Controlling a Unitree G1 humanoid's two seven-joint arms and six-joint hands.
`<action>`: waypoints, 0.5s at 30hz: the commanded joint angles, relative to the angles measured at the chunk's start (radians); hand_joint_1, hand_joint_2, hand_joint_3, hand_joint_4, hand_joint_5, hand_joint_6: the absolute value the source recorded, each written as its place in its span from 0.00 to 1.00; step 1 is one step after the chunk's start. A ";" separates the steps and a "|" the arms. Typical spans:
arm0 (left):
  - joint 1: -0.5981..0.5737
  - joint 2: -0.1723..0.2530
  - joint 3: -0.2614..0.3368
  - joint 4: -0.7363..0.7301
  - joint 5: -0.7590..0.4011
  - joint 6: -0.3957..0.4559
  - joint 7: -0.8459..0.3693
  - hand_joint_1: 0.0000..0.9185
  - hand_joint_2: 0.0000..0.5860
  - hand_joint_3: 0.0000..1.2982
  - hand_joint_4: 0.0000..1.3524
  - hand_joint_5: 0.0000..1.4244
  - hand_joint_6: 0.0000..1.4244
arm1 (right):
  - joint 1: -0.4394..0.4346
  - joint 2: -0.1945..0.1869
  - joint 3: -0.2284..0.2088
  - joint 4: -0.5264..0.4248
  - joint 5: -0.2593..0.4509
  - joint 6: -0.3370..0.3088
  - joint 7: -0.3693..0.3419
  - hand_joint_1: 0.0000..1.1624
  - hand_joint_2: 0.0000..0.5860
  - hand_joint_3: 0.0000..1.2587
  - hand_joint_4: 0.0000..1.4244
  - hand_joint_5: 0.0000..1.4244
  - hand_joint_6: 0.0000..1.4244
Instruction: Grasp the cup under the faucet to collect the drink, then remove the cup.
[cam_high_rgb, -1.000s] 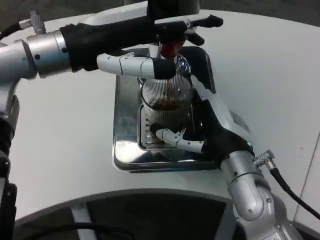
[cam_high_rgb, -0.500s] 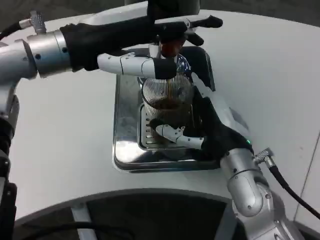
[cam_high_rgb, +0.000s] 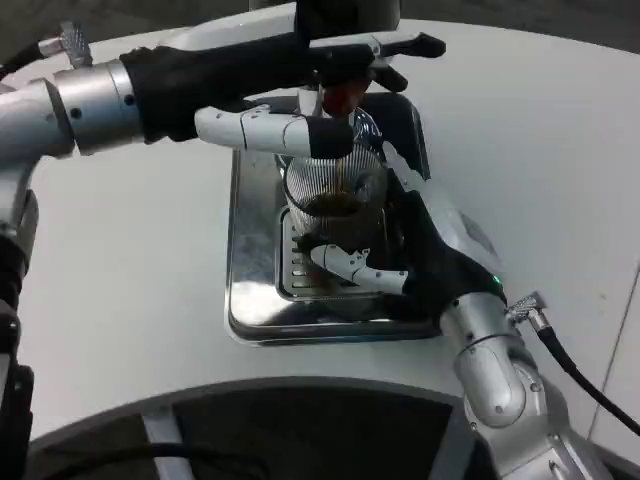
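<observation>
Two robot hands are working over a shiny steel drip tray (cam_high_rgb: 250, 290) on a white round table (cam_high_rgb: 120, 300) | ribbed clear glass cup (cam_high_rgb: 330, 205) is held above the tray grate under a red-tipped faucet (cam_high_rgb: 338, 97), dark drink pooling inside | right hand (cam_high_rgb: 420, 250) is wrapping its fingers (cam_high_rgb: 345, 265) around the cup | left hand (cam_high_rgb: 290, 110) is reaching to the faucet lever, fingers spread apart.
</observation>
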 joint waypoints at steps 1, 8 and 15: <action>0.023 0.010 -0.012 0.017 0.038 0.012 -0.021 0.00 0.15 0.06 0.00 0.08 0.00 | -0.003 0.005 0.000 0.017 0.012 -0.003 -0.010 0.48 0.34 0.00 0.00 0.00 0.00; 0.026 0.013 -0.010 0.014 0.038 0.011 -0.020 0.00 0.15 0.06 0.00 0.08 0.00 | -0.010 0.008 0.001 0.025 0.018 -0.004 -0.015 0.48 0.34 0.00 0.00 0.00 0.00; 0.030 0.013 -0.009 0.009 0.036 0.005 -0.022 0.00 0.15 0.06 0.00 0.08 0.00 | -0.008 0.015 0.007 0.017 0.017 -0.003 -0.016 0.48 0.34 0.00 0.00 0.00 0.00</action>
